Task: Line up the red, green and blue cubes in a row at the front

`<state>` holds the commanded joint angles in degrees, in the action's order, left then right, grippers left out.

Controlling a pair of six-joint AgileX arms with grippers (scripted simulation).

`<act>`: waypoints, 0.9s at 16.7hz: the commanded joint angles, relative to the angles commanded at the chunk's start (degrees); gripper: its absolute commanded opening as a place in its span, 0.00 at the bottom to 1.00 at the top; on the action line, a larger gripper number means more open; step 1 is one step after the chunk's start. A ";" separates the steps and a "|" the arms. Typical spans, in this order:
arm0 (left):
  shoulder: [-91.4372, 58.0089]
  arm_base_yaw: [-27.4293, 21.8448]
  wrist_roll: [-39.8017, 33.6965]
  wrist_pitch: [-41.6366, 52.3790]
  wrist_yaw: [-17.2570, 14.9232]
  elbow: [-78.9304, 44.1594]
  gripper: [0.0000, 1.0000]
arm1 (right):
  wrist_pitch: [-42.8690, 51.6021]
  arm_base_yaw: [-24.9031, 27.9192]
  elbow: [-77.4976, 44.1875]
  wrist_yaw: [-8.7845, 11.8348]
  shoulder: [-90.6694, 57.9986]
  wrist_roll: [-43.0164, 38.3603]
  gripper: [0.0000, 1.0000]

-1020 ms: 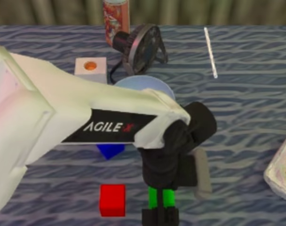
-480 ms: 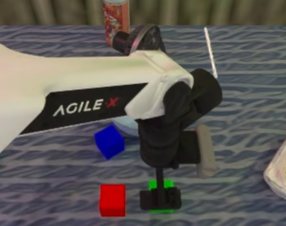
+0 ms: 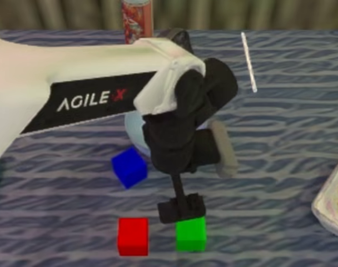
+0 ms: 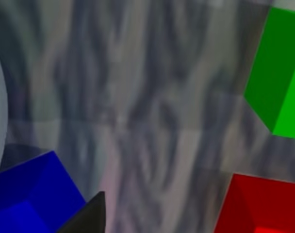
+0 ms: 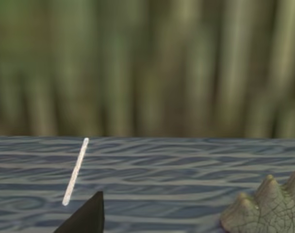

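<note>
— Top view first: what fills the frame?
— The white AgileX left arm, reaching in from the left over the blue-grey rippled tablecloth [image 3: 291,139]. Its left gripper [image 3: 182,209] hangs just behind the bright green matte cube [image 3: 190,233], holding nothing; how wide the claw stands, I cannot tell.
— And the cubes?
— The green one sits at the front, just right of the bright red matte cube [image 3: 133,236], side by side with a gap between. The deep blue matte cube [image 3: 129,167] lies farther back, turned askew, beside the pale bowl [image 3: 133,129].
— Right arm?
— Out of the top view.
</note>
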<state>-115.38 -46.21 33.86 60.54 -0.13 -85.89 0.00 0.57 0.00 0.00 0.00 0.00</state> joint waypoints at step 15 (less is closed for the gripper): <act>-6.68 16.85 -8.20 -3.65 -0.01 -2.92 1.00 | 0.00 0.00 0.00 0.00 0.00 0.00 1.00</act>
<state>-122.05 -29.35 25.66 56.90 -0.14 -88.81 0.00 0.57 0.00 0.00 0.00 0.00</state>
